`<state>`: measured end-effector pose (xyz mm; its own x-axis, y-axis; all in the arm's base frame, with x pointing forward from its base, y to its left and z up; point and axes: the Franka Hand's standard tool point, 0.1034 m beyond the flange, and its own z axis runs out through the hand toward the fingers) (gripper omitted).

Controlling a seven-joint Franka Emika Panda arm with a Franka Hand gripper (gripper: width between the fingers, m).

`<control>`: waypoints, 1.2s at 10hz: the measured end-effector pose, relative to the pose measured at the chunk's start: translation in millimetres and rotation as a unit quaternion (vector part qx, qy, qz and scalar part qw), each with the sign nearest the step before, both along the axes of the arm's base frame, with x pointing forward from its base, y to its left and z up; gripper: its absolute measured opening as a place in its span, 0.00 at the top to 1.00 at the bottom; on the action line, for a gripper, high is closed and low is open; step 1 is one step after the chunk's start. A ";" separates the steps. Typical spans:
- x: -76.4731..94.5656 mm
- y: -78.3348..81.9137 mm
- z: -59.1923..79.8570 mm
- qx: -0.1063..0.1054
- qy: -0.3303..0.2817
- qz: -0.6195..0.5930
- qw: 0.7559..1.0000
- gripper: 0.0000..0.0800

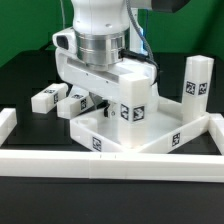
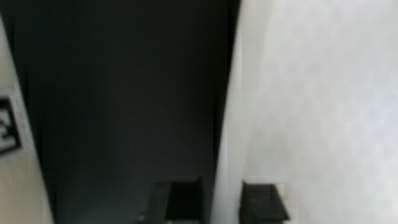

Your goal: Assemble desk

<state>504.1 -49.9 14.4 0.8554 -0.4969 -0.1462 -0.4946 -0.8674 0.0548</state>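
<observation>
Firstly, inspecting the exterior view. Finding the desk panel [image 1: 140, 135] lying flat on the black table [image 1: 30, 80], just behind the front border bar [image 1: 110, 162] and toward the exterior view's right. Noting the gripper [image 1: 98, 100] reaching straight down at the panel's far edge. Recording one tagged leg [image 1: 132, 104] standing upright just beside the gripper; cannot tell whether seated in a socket or standing behind the panel. Logging a second upright leg [image 1: 197, 78] apparently on the panel's corner at the exterior view's right. Logging two lying legs [image 1: 47, 97] [image 1: 75, 100] side by side at the exterior view's left.

Next, inspecting the wrist view. Seeing the gripper [image 2: 219, 200] closing, with dark fingertips [image 2: 175, 205] on either side of a thin white edge, apparently the raised rim of the desk panel [image 2: 320, 100]. Observing the table [image 2: 125, 100] beside it. Registering a white tagged part [image 2: 7, 120] at the frame edge; cannot tell which part.
</observation>
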 end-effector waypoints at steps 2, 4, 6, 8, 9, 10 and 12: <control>-0.5 -1.0 -0.2 0.010 -0.001 0.066 0.998 0.89; -0.5 -1.3 -0.2 0.017 -0.003 0.113 0.993 0.90; -0.6 -2.3 -0.3 0.028 -0.004 0.184 0.983 0.91; 4.8 0.7 1.0 0.031 -0.006 0.251 0.968 0.91; 13.4 6.0 2.1 0.032 -0.009 0.301 0.953 0.91; 21.8 8.2 2.5 0.035 -0.013 0.358 0.933 0.91; 24.4 7.0 2.3 0.041 -0.016 0.415 0.909 0.92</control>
<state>528.4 -42.8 16.7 0.9349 0.3333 -0.1223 0.3321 -0.9427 -0.0306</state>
